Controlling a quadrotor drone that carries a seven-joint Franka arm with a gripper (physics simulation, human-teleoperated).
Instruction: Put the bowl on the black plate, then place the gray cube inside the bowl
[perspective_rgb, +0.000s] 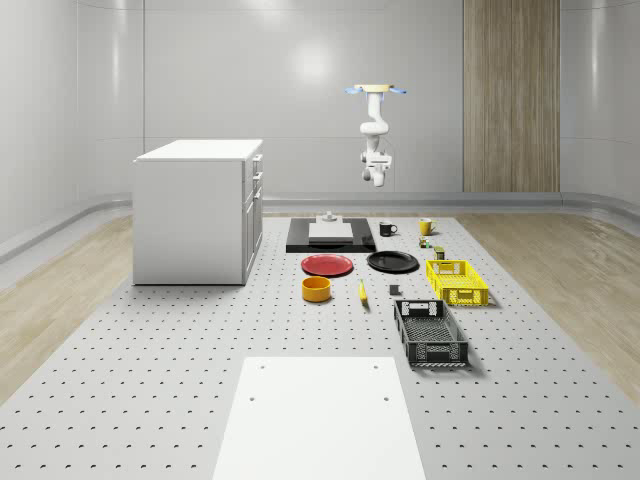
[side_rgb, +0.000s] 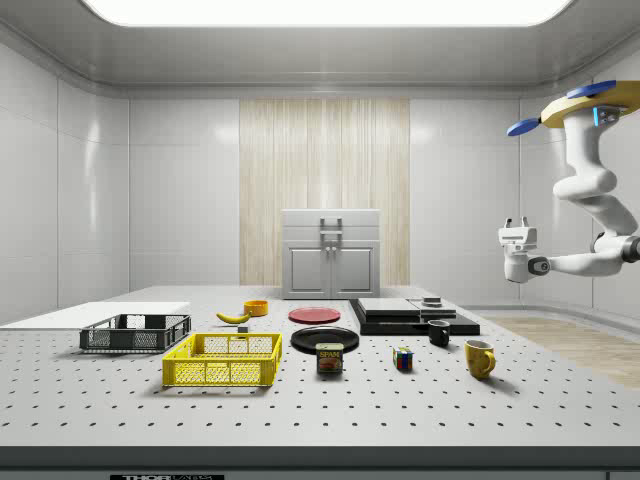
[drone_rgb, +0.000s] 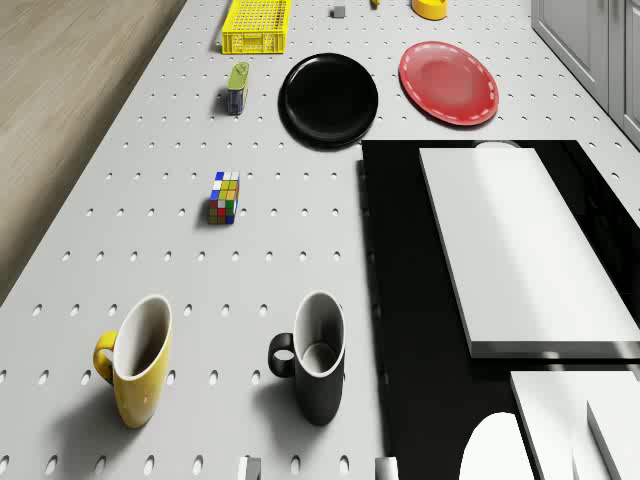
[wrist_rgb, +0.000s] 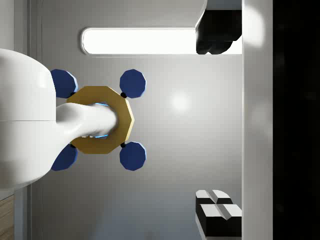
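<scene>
The yellow bowl (perspective_rgb: 317, 289) (side_rgb: 256, 308) (drone_rgb: 430, 8) sits upright on the table in front of the red plate (perspective_rgb: 327, 265). The black plate (perspective_rgb: 392, 262) (side_rgb: 324, 339) (drone_rgb: 328, 98) lies bare beside the red one. A small gray cube (perspective_rgb: 394, 291) (drone_rgb: 339, 11) rests on the table between the bowl and the yellow basket. My drone (perspective_rgb: 375, 91) (side_rgb: 590, 105) (wrist_rgb: 97, 120) hovers high over the table's far end, above the mugs. The gripper (perspective_rgb: 376, 153) (side_rgb: 517, 225) (wrist_rgb: 218, 122) points upward at the drone, open, with nothing between its fingers, far above every object.
A black slab (perspective_rgb: 330, 236) (drone_rgb: 400, 330) carrying white blocks lies under the drone. Near it stand a yellow mug (drone_rgb: 135, 360), a black mug (drone_rgb: 313, 357), a Rubik's cube (drone_rgb: 225, 197) and a can (drone_rgb: 237, 87). A yellow basket (perspective_rgb: 456, 281), black crate (perspective_rgb: 430, 333) and white cabinet (perspective_rgb: 198, 212) stand around.
</scene>
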